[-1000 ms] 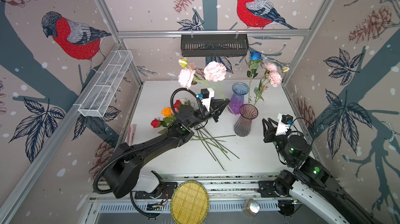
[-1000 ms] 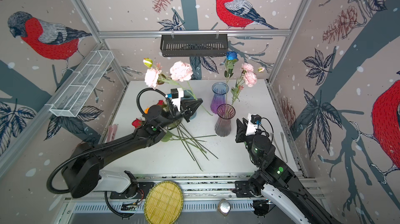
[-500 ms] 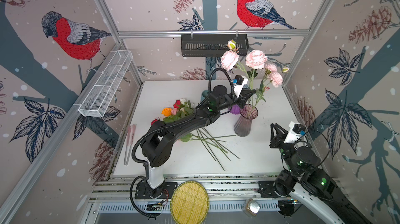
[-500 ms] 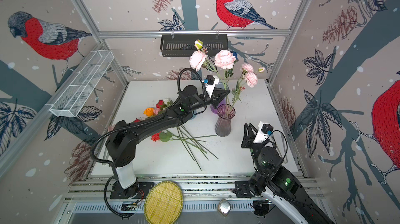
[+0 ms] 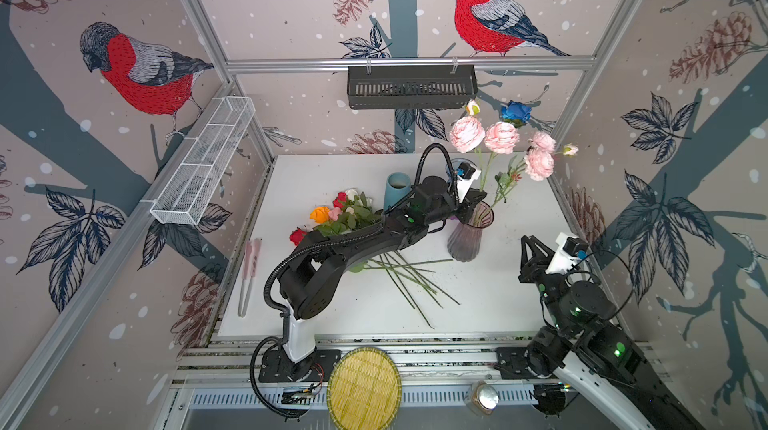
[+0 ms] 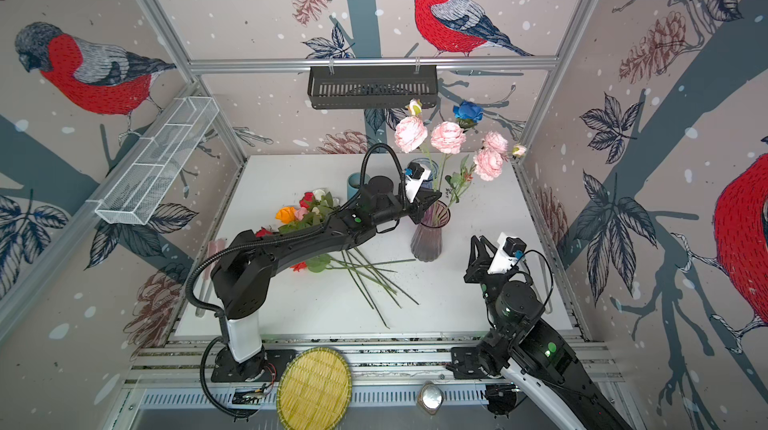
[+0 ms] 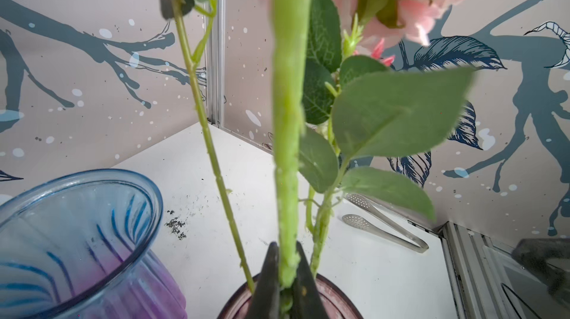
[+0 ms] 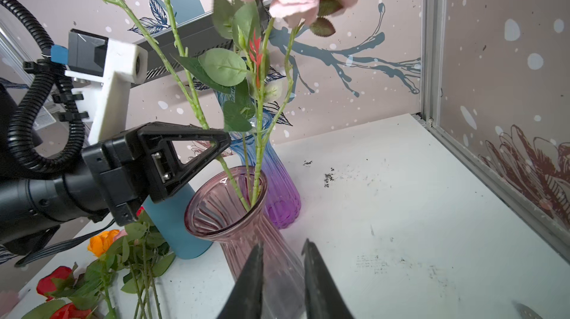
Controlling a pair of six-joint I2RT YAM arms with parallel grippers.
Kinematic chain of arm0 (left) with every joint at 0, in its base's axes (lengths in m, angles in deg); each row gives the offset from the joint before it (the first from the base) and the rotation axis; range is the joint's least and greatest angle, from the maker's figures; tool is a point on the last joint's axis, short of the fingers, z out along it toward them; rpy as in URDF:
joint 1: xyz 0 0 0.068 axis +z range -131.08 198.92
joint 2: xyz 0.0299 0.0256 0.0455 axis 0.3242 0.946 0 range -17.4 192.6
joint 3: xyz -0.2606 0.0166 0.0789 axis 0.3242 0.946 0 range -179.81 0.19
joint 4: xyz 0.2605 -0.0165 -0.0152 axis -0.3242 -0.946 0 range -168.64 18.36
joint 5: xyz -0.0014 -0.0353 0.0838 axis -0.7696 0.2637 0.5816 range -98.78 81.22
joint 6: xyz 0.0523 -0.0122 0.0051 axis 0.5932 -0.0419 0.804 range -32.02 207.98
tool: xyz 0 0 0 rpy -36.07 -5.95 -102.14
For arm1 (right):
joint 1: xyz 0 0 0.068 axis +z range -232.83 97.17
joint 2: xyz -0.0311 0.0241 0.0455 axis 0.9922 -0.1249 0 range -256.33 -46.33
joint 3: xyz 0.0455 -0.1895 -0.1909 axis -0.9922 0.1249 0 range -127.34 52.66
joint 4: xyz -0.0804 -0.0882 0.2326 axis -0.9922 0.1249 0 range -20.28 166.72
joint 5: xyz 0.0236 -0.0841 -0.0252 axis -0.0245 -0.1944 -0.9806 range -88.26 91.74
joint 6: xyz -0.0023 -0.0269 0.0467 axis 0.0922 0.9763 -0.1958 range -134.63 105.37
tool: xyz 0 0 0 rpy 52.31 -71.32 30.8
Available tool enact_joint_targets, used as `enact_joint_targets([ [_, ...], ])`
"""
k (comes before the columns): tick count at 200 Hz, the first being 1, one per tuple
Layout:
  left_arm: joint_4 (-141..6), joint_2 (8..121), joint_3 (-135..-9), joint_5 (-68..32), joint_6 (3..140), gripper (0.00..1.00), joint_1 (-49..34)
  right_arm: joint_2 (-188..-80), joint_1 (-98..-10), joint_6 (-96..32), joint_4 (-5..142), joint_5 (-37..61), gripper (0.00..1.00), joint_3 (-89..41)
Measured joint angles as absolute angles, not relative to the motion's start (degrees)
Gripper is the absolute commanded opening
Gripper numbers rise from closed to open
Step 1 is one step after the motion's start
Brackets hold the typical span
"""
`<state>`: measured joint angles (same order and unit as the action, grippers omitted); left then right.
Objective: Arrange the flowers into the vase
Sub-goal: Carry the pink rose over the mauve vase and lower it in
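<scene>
Where both top views look down on the white counter [image 5: 324, 182], three vases stand: teal, blue-purple, mauve vase [image 5: 467, 236]. Loose flowers [image 5: 345, 215] lie piled beneath the left arm. Left wrist: left pincer [image 7: 287, 283] clamps a green stem over the mauve rim. Right wrist: right pincer [image 8: 282, 274] slightly parted, empty.

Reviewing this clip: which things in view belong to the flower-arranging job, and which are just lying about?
Job in hand:
- pink stem pinched in the left gripper over the mauve vase
- loose roses on the table
- right gripper, empty, jaws slightly apart

Lying about:
- blue-purple vase
- teal cup
- metal tongs
- pink tongs
- woven tray
</scene>
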<state>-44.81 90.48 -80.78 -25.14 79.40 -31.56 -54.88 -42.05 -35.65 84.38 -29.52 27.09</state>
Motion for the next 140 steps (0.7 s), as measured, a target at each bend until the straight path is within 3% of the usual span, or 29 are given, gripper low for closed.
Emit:
enact_joint_targets([
  [140,-40.92,80.09,-74.24,-25.71,77.78,0.0,-31.82,-55.08,-42.36,-35.45,83.2,-28.39,0.27,27.29],
])
